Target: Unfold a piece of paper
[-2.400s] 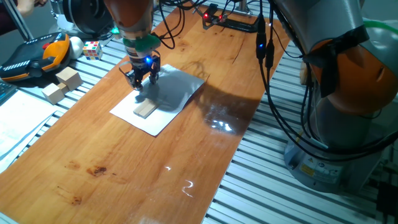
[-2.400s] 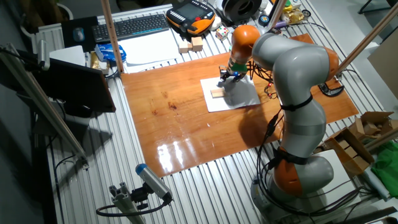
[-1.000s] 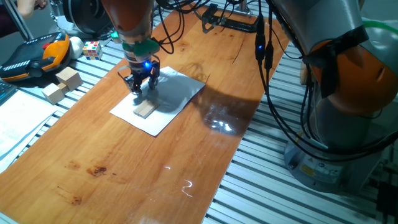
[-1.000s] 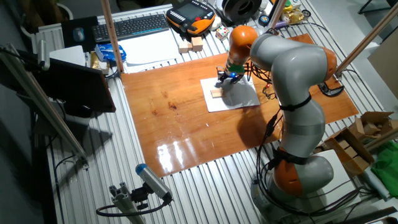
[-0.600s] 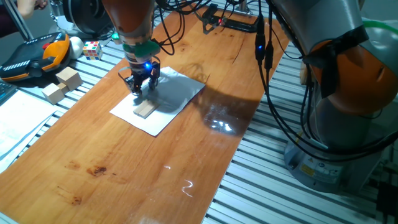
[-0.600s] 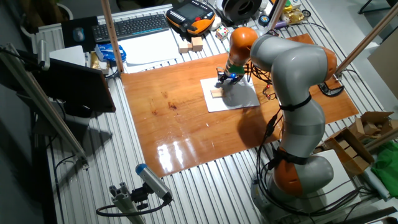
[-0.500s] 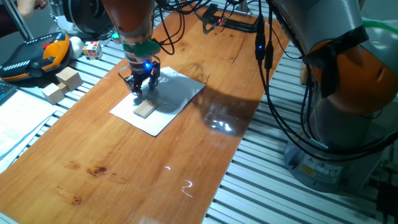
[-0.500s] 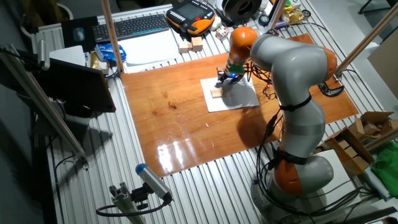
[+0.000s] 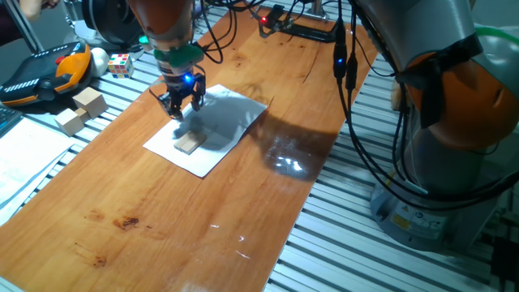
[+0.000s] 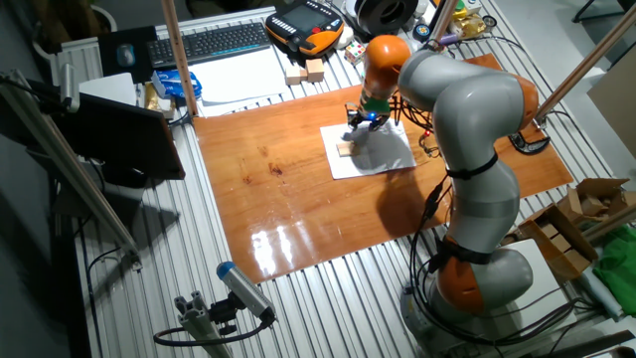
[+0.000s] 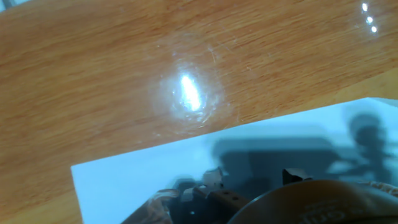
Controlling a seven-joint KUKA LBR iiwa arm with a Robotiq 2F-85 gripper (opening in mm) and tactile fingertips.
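The piece of paper [image 9: 219, 130] lies on the wooden table [image 9: 162, 219], white at its near-left part and grey with shadow at its far-right part. A small wooden block [image 9: 189, 143] rests on its left part. My gripper [image 9: 180, 105] hangs just above the paper's far-left edge, fingers spread and holding nothing. The other fixed view shows the gripper [image 10: 360, 126] over the paper [image 10: 383, 154] beside the block [image 10: 345, 149]. The hand view shows a corner of the paper [image 11: 137, 177] on the wood; the fingertips do not show clearly.
Loose wooden blocks [image 9: 81, 109], a colour cube [image 9: 120, 63] and an orange teach pendant [image 9: 49, 69] sit left of the table. Printed sheets [image 9: 24, 158] lie at the near left. A keyboard [image 10: 209, 42] is behind. The arm's base [image 9: 454, 138] stands at the right.
The gripper has risen a little and shifted slightly towards the far-left edge of the paper. The paper and the block have not moved.
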